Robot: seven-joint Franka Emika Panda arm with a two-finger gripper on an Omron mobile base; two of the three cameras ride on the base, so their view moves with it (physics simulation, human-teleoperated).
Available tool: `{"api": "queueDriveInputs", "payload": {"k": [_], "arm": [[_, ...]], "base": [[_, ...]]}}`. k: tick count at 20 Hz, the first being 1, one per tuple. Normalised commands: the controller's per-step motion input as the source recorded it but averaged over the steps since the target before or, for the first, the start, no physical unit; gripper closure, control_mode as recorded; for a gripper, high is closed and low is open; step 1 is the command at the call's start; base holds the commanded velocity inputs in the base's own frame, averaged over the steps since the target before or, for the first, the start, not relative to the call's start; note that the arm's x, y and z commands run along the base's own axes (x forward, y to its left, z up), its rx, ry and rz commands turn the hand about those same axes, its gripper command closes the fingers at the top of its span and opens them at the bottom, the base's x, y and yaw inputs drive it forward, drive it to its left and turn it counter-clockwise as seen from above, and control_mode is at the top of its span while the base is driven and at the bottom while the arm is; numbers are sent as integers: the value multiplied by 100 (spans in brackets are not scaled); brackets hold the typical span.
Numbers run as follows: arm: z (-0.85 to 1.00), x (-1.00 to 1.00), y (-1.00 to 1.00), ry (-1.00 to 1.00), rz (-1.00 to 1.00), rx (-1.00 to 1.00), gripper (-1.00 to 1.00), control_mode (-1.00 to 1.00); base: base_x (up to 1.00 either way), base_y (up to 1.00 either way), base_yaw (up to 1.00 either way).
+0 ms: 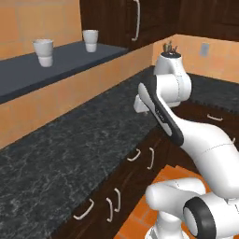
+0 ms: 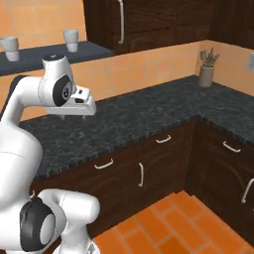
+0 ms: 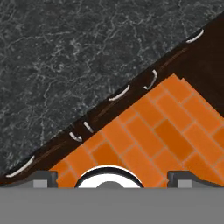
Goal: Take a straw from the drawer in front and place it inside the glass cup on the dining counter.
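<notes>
My gripper point(image 2: 69, 117) hangs open above the black speckled counter, close to its front edge, with nothing between its fingers. In the hand view the gripper point(image 3: 113, 177) looks straight down, its two fingertips wide apart over the counter edge and the orange floor. From the left it shows as the gripper point(image 1: 141, 110) below the arm's wrist. Dark brown drawer fronts point(image 2: 101, 172) with slim silver handles point(image 3: 119, 92) run under the counter, all shut; which one is the drawer I cannot tell. The straw is hidden. The glass cup and the dining counter are out of view.
The black granite counter point(image 1: 70, 154) turns a corner at the right point(image 2: 223, 119). A holder with utensils point(image 2: 207, 69) stands near the corner. Two pale cups point(image 1: 43, 51) point(image 1: 90, 39) sit on a dark shelf. Upper cabinets point(image 2: 149, 20) hang above. An orange tiled floor point(image 2: 168, 223) lies below.
</notes>
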Motion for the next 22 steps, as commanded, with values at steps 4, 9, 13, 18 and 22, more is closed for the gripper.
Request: {"api": "queueDriveInputs", "payload": {"k": [4, 9, 13, 18, 22], "arm": [[0, 0, 0, 0, 0, 0, -100, 100], [0, 0, 0, 0, 0, 0, -100, 100], [0, 0, 9, 3, -15, 4, -100, -100], [-1, 18, -48, 7, -14, 24, -100, -100], [-21, 13, -82, 6, -5, 37, -100, -100]], "base": [[-4, 77, -57], [-1, 83, -52], [0, 42, -25], [0, 0, 0], [0, 0, 0]]}}
